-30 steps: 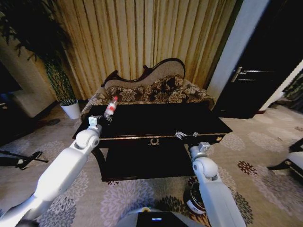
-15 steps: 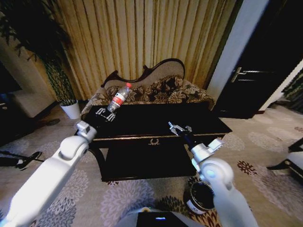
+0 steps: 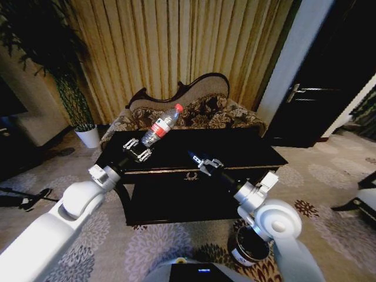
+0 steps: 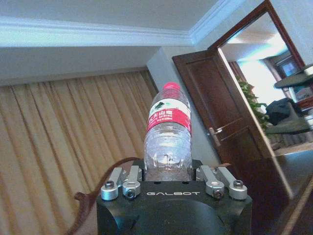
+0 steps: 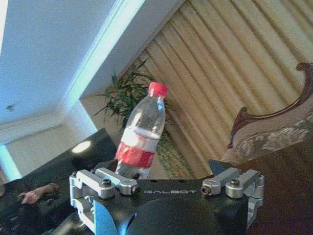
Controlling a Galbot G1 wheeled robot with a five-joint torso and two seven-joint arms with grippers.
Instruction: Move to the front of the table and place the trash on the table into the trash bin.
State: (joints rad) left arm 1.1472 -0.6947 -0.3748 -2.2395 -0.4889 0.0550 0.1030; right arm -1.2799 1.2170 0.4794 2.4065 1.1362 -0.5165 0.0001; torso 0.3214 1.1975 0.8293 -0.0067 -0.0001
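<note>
1. The left gripper (image 3: 138,151) is clamped on the base of the bottle (image 3: 162,126) and holds it up above the left end of the table (image 3: 247,147), tilted, with the red cap pointing up and away toward the sofa (image 3: 194,111). In the left wrist view the bottle (image 4: 168,132) sits snug between the fingers (image 4: 122,183), label up top.
2. The right gripper (image 3: 205,163) hovers over the middle of the table near the front edge. Its fingers look spread with nothing in them.
3. The trash bin (image 3: 249,247) is on the floor by the robot's right side, under the right arm and well apart from the bottle.
4. My take: the carry is the tricky bit. The bottle has to cross the whole table and go down to the bin, so keep the squeeze steady, since thin plastic can slip or buckle.
5. I'd get the right arm out of the path, then let go only once the bottle is right over the bin's rim.
</note>
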